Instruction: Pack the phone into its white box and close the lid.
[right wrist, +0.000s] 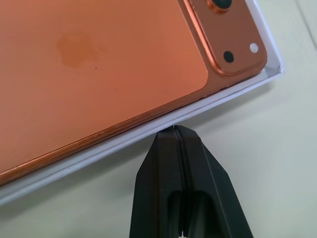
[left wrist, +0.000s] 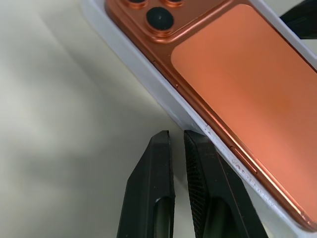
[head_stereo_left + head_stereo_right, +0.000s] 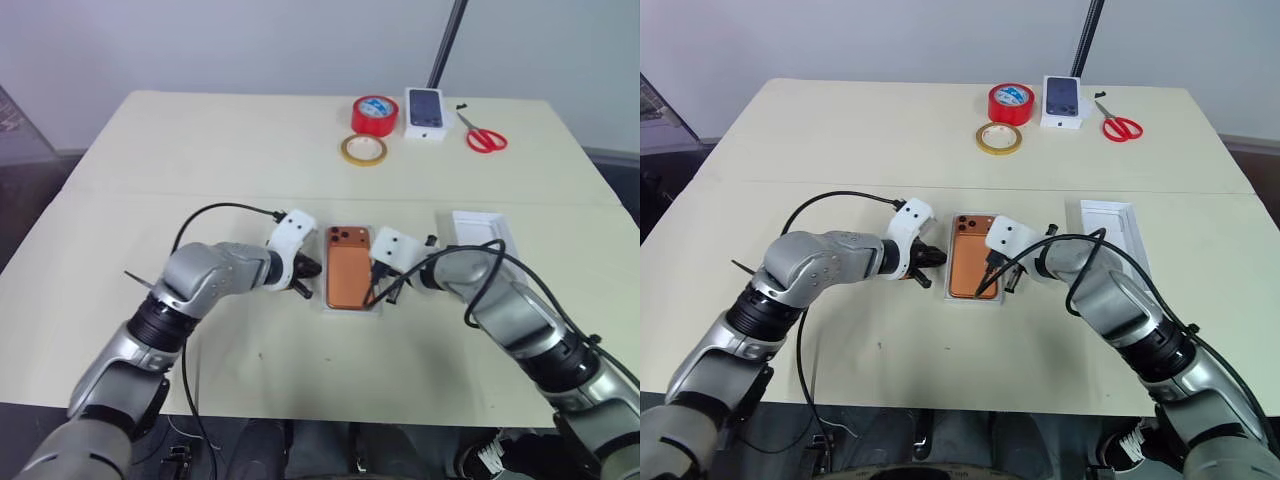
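The orange phone (image 3: 348, 268) lies back up inside the shallow white box (image 2: 148, 74) at the middle of the table, with its camera block at the far end. My left gripper (image 2: 176, 134) is shut and empty. It sits low against the box's left wall, one fingertip (image 2: 198, 148) touching the rim. My right gripper (image 1: 176, 130) is shut and empty too, its tip at the box's right wall (image 1: 124, 144) near the camera corner. A second shallow white tray (image 3: 483, 232) lies open side up to the right of the box.
At the back of the table lie a red tape roll (image 3: 375, 114), a yellow tape ring (image 3: 363, 150), a small white box with a phone picture (image 3: 425, 107) and red scissors (image 3: 484, 135). A dark pole (image 3: 447, 45) rises behind them.
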